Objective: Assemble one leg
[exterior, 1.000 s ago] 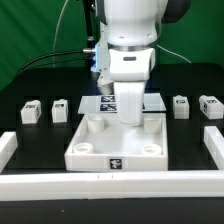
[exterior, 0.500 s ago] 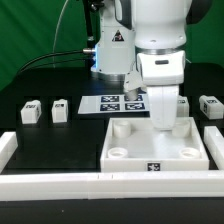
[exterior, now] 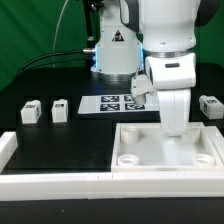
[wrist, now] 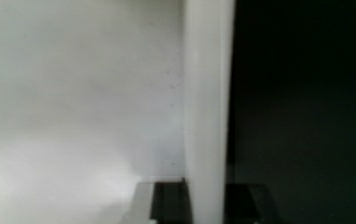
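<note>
Your panel point(exterior: 150, 148) has slid further toward the exterior view's right since half a second ago. The arm point(exterior: 168, 35) has gone with it, and the panel's right edge now runs out of the picture. Its front edge lies along the front rail point(exterior: 50, 180), seemingly touching it.

The gripper point(exterior: 176, 128) stands upright at the panel's back wall. In the wrist view that white wall runs between two dark pads point(wrist: 162, 205), so the pincer is clamped on the panel, though the view is blurred.

No leg is held. You can see three on the black table point(exterior: 60, 140), all where they were. The outer leg point(exterior: 31, 112) and the inner leg point(exterior: 60, 109) stand side by side on the exterior view's left, well apart from the panel. The right leg point(exterior: 211, 105) stands behind the panel's far corner. The marker board point(exterior: 108, 103) lies flat between the two groups, partly hidden by the arm.
</note>
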You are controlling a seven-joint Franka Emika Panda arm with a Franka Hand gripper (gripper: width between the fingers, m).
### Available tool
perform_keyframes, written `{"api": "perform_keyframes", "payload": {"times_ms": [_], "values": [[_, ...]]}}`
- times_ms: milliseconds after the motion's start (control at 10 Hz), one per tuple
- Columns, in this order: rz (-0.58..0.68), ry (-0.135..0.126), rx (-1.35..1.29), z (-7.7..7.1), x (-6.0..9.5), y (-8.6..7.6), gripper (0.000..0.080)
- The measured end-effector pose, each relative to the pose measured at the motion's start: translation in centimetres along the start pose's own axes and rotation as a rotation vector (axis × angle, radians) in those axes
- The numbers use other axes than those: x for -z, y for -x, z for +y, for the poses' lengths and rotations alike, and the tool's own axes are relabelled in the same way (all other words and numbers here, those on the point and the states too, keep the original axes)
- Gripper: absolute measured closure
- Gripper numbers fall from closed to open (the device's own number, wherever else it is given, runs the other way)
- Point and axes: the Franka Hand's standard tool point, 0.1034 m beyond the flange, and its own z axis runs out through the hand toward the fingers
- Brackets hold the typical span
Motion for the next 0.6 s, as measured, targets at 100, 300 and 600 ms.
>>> {"api": "perform_keyframes", "payload": {"times_ms": [100, 300, 600], "values": [[0.000, 0.000, -0.002, 0.35, 0.01, 0.00, 0.0732], [-0.006, -0.018, -0.006, 0.32, 0.03, -0.01, 0.0732], [-0.006, -0.020, -0.014, 0.15, -0.08, 0.17, 0.0646]]}}
